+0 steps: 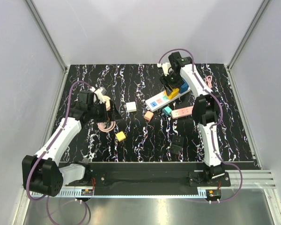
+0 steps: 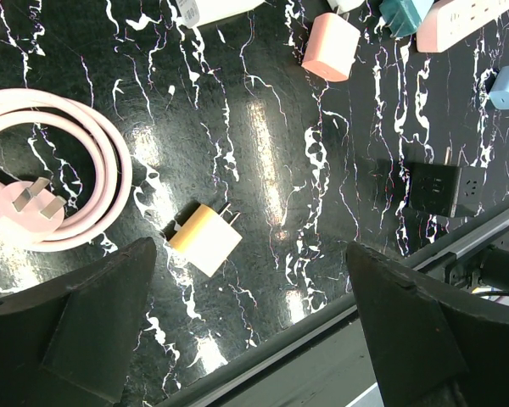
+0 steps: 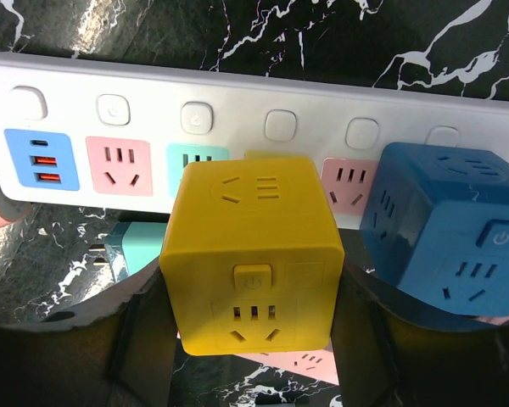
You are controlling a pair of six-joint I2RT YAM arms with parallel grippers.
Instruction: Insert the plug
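My right gripper (image 1: pixel 171 87) is shut on a yellow cube plug (image 3: pixel 253 254), its fingers (image 3: pixel 369 339) pressed on both sides. The cube sits over a socket in the middle of the white power strip (image 3: pixel 237 127), between a teal and a pink socket; its prongs are hidden. A blue cube (image 3: pixel 445 229) sits on the strip just to its right. In the top view the yellow cube (image 1: pixel 173 91) and blue cube (image 1: pixel 183 87) stand on the white strip (image 1: pixel 159 100). My left gripper (image 2: pixel 263 339) is open and empty above the table, near a small yellow-and-white plug (image 2: pixel 205 240).
A coiled pink cable (image 2: pixel 64 174) lies left of the left gripper. A pink adapter (image 2: pixel 331 47), a black adapter (image 2: pixel 435 188), a teal adapter (image 1: pixel 167 111), a white adapter (image 1: pixel 130 107) and a pink power strip (image 1: pixel 182 112) lie mid-table. The table's front rail (image 2: pixel 458 254) is close.
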